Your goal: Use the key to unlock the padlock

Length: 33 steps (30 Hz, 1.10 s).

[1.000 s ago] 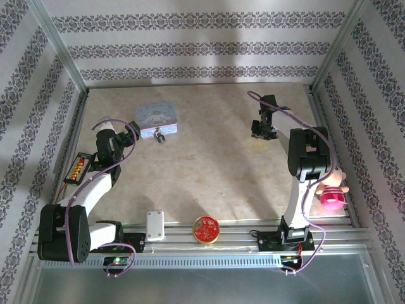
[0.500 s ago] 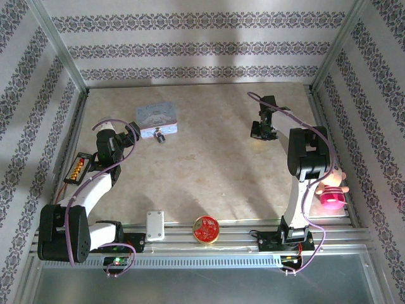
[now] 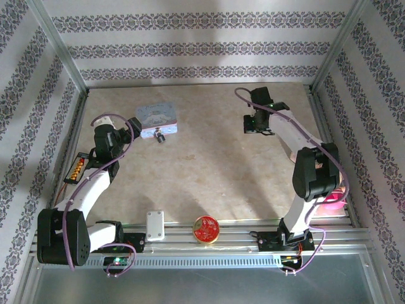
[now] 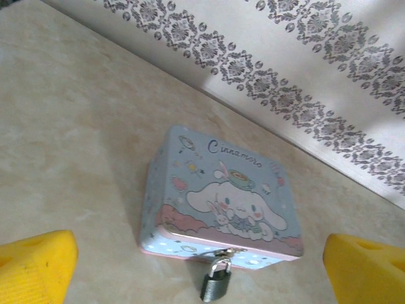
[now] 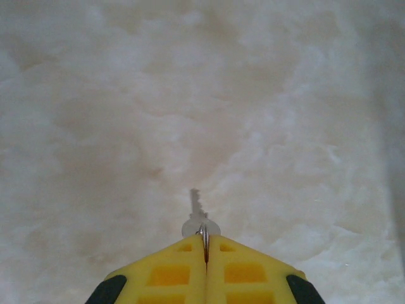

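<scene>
The tiny dark grey padlock [image 3: 159,137] hangs by its thin shackle from the front clasp of a pale blue cartoon tin [image 3: 157,118] at the back left of the table. In the left wrist view the padlock [image 4: 216,286] hangs at the front of the tin [image 4: 221,190]. My left gripper [image 3: 126,132] sits a little left of the tin and is open, its yellow fingers [image 4: 38,266] spread wide on either side. My right gripper [image 3: 256,125] hovers at the back right, shut on a small silver key [image 5: 199,214] whose blade points forward above bare table.
A red round tin [image 3: 205,228] and a white box [image 3: 155,225] sit at the near edge between the arm bases. A pink toy [image 3: 332,196] lies at the right edge. A black holder with orange pieces [image 3: 78,168] lies off the left edge.
The right arm has stretched out and carried its gripper with the key a little to the left and farther back. The left wrist shifted slightly.
</scene>
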Motion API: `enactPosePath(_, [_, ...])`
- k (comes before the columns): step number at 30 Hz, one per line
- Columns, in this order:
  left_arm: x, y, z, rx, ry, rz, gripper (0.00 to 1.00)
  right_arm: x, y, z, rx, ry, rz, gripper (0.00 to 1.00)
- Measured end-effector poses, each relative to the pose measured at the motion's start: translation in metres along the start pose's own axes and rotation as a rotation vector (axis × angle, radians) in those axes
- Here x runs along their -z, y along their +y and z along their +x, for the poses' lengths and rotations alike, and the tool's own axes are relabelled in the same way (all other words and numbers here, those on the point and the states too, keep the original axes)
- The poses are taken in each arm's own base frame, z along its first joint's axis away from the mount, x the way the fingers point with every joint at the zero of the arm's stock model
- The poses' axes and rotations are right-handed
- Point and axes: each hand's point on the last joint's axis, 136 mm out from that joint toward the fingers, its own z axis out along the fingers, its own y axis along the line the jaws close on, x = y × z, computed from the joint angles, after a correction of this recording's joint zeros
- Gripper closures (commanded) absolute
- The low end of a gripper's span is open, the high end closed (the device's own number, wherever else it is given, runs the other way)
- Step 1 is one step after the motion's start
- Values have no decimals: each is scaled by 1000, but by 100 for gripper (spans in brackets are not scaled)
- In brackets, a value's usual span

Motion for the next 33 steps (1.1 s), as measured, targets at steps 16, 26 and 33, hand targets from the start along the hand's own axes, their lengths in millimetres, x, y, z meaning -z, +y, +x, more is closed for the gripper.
enactPosePath(16, [8, -92, 32, -58, 69, 457, 1, 110, 110, -32, 18, -192, -306, 100])
enactPosePath(26, [34, -189, 100, -363, 59, 822, 9, 138, 148, -41, -99, -212, -572, 100])
enactPosePath(33, [19, -219, 134, -488, 3, 964, 28, 167, 161, -41, -127, -237, -703, 100])
